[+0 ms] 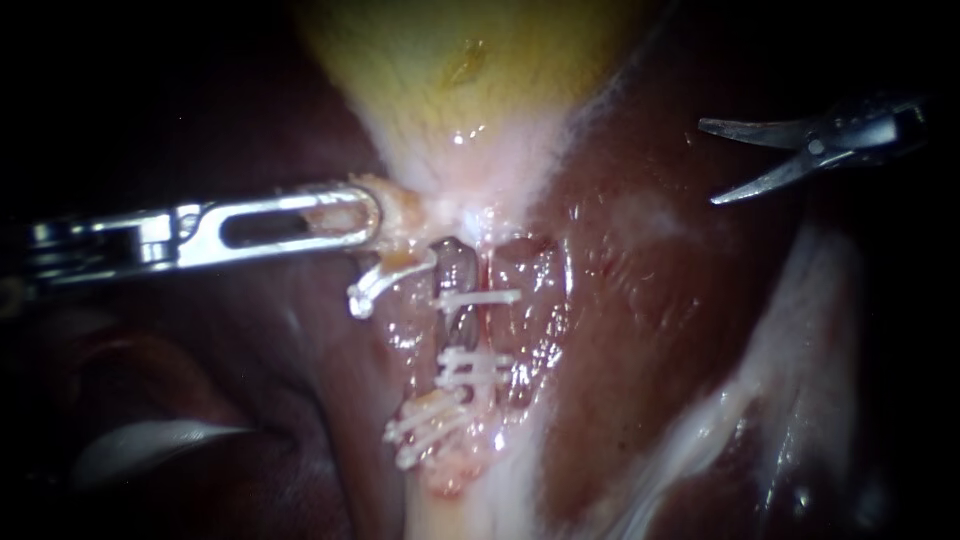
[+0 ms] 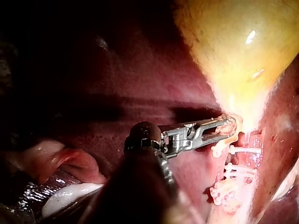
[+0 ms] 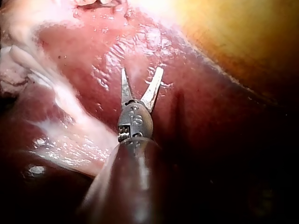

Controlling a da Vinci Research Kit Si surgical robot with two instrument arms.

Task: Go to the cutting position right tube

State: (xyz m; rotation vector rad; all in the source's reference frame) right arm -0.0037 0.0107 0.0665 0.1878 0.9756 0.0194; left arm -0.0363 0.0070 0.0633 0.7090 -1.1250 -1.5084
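Observation:
The yellow gallbladder (image 1: pixel 460 70) narrows down to a neck. There my left instrument (image 1: pixel 372 215), coming in from the left, has its slotted jaws shut on a bit of pale neck tissue; the left wrist view shows the same grip (image 2: pixel 231 127). Below the neck runs a dark tube (image 1: pixel 458 275) crossed by several white clips (image 1: pixel 478 297), and a cut pale stub (image 1: pixel 365 290) hangs beside it. I cannot tell which tube is the right one. My right instrument (image 1: pixel 707 162) hovers far to the upper right over the liver (image 1: pixel 650 300), its two curved blades open (image 3: pixel 142 70) and holding nothing.
Pale fatty tissue (image 1: pixel 800 350) runs down the right side of the liver. A pale glistening fold (image 1: pixel 150 445) lies at the lower left, under my left shaft. In the right wrist view whitish tissue (image 3: pixel 60 107) lies beside the blades.

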